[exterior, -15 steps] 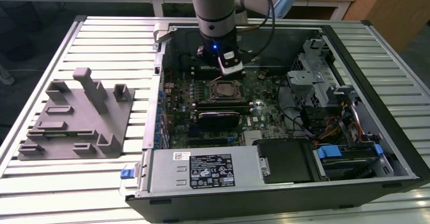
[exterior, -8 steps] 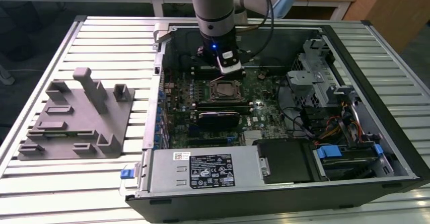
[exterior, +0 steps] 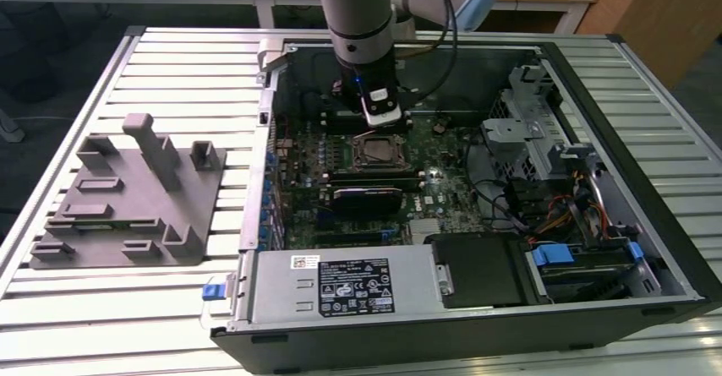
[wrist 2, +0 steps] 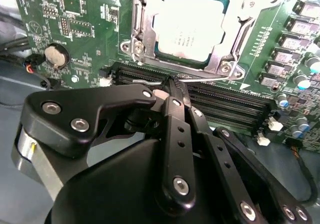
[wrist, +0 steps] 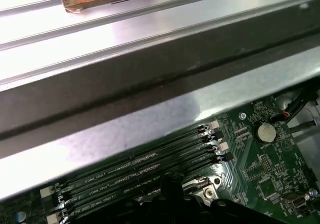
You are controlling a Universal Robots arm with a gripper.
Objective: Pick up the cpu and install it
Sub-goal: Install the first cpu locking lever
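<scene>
Already the cpu [wrist 2: 190,26] lies in its socket frame [wrist 2: 241,37]. The gripper [wrist 2: 171,85] hovers nearby, fingers pressed together, empty.

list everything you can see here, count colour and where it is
cpu: one, silvery-grey, lying in the socket frame
socket frame: one, bare metal, around the cpu on the motherboard
motherboard: one, green, inside the computer case
memory slots: several, black, in banks on both sides of the socket frame
coin battery: one, silver, on the motherboard
computer case: one, black, lying open on the table
power supply: one, grey with a dark label, at the near end of the case
fixture: one, grey plastic, on the table at the exterior view's left of the case
table: one, silver, slatted
arm: one, grey and pale blue, reaching down into the case
gripper: one, black, jaws shut, over the memory slots beside the socket frame
</scene>
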